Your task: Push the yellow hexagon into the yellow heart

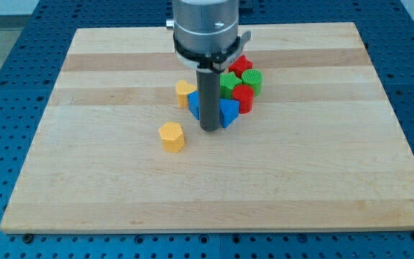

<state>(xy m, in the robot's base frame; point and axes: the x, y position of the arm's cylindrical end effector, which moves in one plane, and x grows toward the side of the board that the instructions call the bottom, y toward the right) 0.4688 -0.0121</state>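
A yellow hexagon [171, 136] lies alone on the wooden board [214, 194], left of centre. A yellow heart [185, 92] sits up and to the right of it, at the left edge of a cluster of blocks, with a gap between the two. My tip [209, 129] stands right of the hexagon and below the heart, in front of the blue blocks. It touches neither yellow block.
The cluster right of the heart holds a blue block [193, 105] partly hidden by the rod, a blue triangle [228, 112], a red cylinder [244, 98], a green block [252, 79], another green block [227, 85] and a red block [240, 65].
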